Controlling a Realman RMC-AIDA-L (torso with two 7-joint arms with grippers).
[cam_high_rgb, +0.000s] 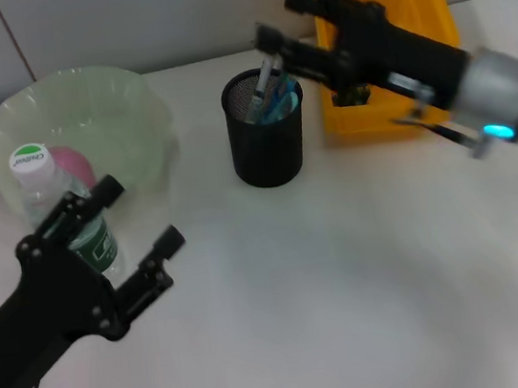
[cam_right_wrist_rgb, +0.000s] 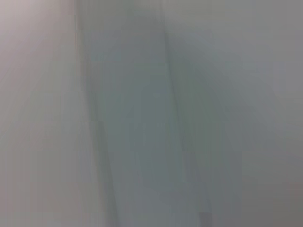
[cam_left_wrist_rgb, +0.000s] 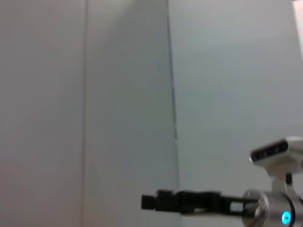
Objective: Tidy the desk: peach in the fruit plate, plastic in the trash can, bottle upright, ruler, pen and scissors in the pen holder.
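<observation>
A clear bottle [cam_high_rgb: 46,190] with a white cap and green label stands upright at the near rim of the pale green fruit plate [cam_high_rgb: 135,100]. The pink peach [cam_high_rgb: 73,164] lies in that plate. My left gripper [cam_high_rgb: 138,214] is open just in front and to the right of the bottle, its arm covering the bottle's base. The black mesh pen holder [cam_high_rgb: 268,149] holds a pen [cam_high_rgb: 266,75] and blue-handled items; ruler and scissors cannot be told apart. My right gripper [cam_high_rgb: 275,16] hovers open right above the holder and shows in the left wrist view [cam_left_wrist_rgb: 149,202]. The plastic is partly visible in the yellow trash can.
The yellow trash can [cam_high_rgb: 382,37] stands behind and right of the pen holder, partly covered by my right arm [cam_high_rgb: 476,86]. White desk [cam_high_rgb: 348,278] spreads in front. The right wrist view shows only a grey wall.
</observation>
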